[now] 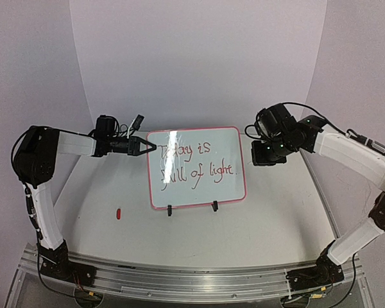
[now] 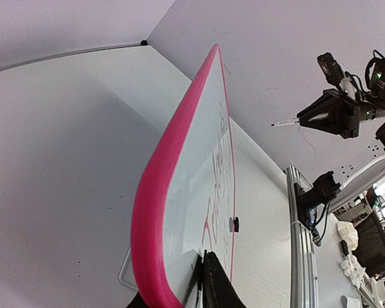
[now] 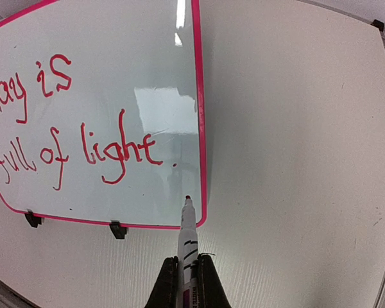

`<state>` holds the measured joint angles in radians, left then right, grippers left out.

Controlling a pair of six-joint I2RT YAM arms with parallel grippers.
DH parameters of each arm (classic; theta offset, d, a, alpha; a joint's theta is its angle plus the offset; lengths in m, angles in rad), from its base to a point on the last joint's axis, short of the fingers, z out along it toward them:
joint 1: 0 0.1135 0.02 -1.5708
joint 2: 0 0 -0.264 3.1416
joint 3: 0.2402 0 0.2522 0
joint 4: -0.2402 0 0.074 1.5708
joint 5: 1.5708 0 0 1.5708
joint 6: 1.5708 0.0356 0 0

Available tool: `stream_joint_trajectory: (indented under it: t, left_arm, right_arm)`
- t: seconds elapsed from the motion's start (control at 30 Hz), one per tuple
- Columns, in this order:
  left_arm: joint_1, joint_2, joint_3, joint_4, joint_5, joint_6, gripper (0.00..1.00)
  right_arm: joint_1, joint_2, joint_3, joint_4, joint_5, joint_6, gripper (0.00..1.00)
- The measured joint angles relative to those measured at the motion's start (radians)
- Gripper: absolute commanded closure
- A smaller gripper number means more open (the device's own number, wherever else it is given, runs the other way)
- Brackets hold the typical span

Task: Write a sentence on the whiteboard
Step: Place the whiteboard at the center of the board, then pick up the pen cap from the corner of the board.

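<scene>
One whiteboard [image 1: 228, 144] | two-line sentence [image 1: 196, 163] | two feet [image 1: 169, 210] | right pincer [image 3: 187, 269] clamps one marker [image 3: 187, 237] | left pincer [image 1: 147, 146] grip unclear

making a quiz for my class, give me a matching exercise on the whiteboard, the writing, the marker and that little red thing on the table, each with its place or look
Things
1. whiteboard
2. sentence
3. marker
4. small red piece

Descriptions
A. lying on the table, left of the board
B. held in the right fingers, tip off the board
C. red handwriting in two lines
D. pink frame, propped on two black feet

Pairs: 1-D, 2-C, 3-B, 4-A
</scene>
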<state>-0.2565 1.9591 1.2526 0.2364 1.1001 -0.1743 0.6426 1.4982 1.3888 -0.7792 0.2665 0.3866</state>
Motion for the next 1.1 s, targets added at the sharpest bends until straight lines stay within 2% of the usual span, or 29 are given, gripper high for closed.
stream_joint_trajectory:
  t: [0.17, 0.43, 0.6, 0.77, 0.87, 1.0, 1.1]
  left_arm:
    - [-0.001, 0.0, 0.0, -0.001, -0.013, 0.02, 0.73]
    - [0.0, 0.0, -0.007, -0.021, -0.031, 0.038, 0.36]
    - [0.009, -0.008, -0.042, -0.002, -0.023, 0.033, 0.02]
    - [0.041, -0.083, -0.097, 0.005, -0.031, 0.019, 0.0]
    - [0.056, -0.182, -0.097, 0.0, -0.088, 0.025, 0.0]
    - [0.059, -0.338, -0.058, -0.008, -0.259, 0.028, 0.0]
    - [0.056, -0.417, -0.002, -0.001, -0.439, -0.005, 0.0]
  right_arm:
    - [0.0, 0.004, 0.0, 0.0, 0.0, 0.0, 1.0]
    - [0.0, 0.007, 0.0, 0.0, 0.0, 0.0, 1.0]
    - [0.0, 0.007, 0.0, 0.0, 0.0, -0.001, 1.0]
    - [0.0, 0.007, 0.0, 0.003, 0.0, -0.002, 1.0]
    - [0.0, 0.007, 0.0, 0.008, 0.0, -0.002, 1.0]
    - [0.0, 0.001, -0.011, 0.025, 0.0, 0.005, 1.0]
    - [0.0, -0.019, -0.059, 0.066, -0.001, 0.025, 1.0]
